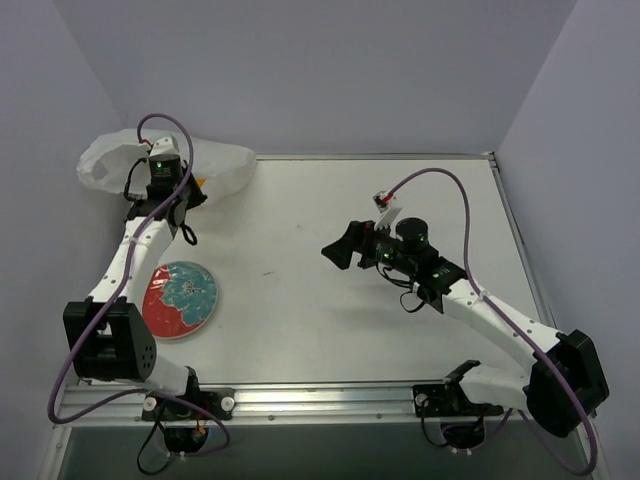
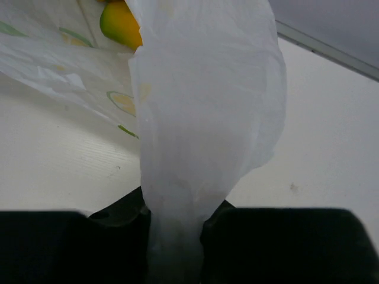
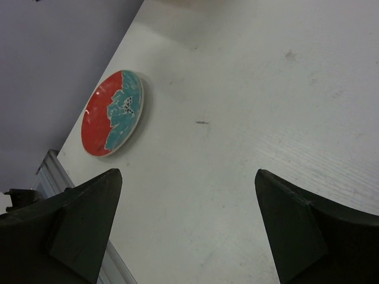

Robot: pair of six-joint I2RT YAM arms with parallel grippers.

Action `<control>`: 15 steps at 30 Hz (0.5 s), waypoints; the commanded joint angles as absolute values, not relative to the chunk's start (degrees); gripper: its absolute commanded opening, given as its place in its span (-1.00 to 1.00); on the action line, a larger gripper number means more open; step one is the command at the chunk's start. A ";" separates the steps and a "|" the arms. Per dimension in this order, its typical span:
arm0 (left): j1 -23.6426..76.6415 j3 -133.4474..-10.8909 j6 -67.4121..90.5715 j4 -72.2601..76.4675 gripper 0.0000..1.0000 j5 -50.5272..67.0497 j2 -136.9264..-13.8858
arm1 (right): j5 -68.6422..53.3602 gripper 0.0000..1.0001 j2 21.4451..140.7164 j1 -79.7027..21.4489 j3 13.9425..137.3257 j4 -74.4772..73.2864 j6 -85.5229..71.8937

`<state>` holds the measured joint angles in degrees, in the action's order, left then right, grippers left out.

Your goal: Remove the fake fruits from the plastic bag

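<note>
The white crinkled plastic bag (image 1: 215,165) lies at the table's far left corner. My left gripper (image 1: 172,198) is shut on a bunched fold of the bag (image 2: 201,118), which runs down between its black fingers (image 2: 89,242). A yellow-orange, green-tinged fake fruit (image 2: 121,25) shows inside the bag at the top of the left wrist view; a small orange spot (image 1: 200,181) shows beside the gripper from above. Other fruits are hidden. My right gripper (image 1: 345,248) is open and empty over the table's middle, its fingers (image 3: 83,219) wide apart.
A round plate, half red and half teal floral, lies at the near left, also in the right wrist view (image 3: 112,112). Grey walls stand on three sides. A metal rail (image 1: 300,400) runs along the near edge.
</note>
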<state>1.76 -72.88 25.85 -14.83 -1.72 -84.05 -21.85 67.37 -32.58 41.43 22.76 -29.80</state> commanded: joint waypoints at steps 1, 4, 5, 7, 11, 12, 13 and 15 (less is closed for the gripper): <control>2.20 -73.66 24.79 -9.84 -0.72 0.00 -78.85 | -19.42 0.80 68.81 -35.50 44.38 23.91 -27.95; 3.77 -70.67 23.03 -10.10 -0.91 0.00 -75.24 | -18.37 0.79 70.92 -37.52 45.61 23.64 -27.95; 4.30 -70.06 22.85 -10.98 -0.95 0.00 -74.45 | -18.02 0.79 71.19 -38.05 45.88 23.64 -28.04; 6.23 -68.03 22.76 -11.51 -0.95 1.65 -71.82 | -16.53 0.78 71.28 -39.02 46.67 23.91 -28.04; 13.69 -65.22 23.55 -11.60 -0.95 2.46 -68.21 | -14.16 0.82 71.37 -41.48 48.69 22.94 -27.86; 15.36 -64.78 23.90 -11.51 -0.95 2.11 -67.86 | -13.54 0.83 71.54 -42.01 49.21 22.50 -27.77; 18.43 -64.25 24.17 -11.51 -0.95 1.94 -67.59 | -13.10 0.85 71.63 -42.45 50.09 21.89 -27.60; 20.38 -63.90 26.18 -11.16 -0.95 2.19 -67.15 | -11.08 0.87 71.37 -43.76 50.80 20.57 -27.42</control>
<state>17.43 -63.61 24.49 -12.58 0.89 -68.77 -14.85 71.79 -42.17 47.48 21.10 -28.40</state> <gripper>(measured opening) 0.029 0.930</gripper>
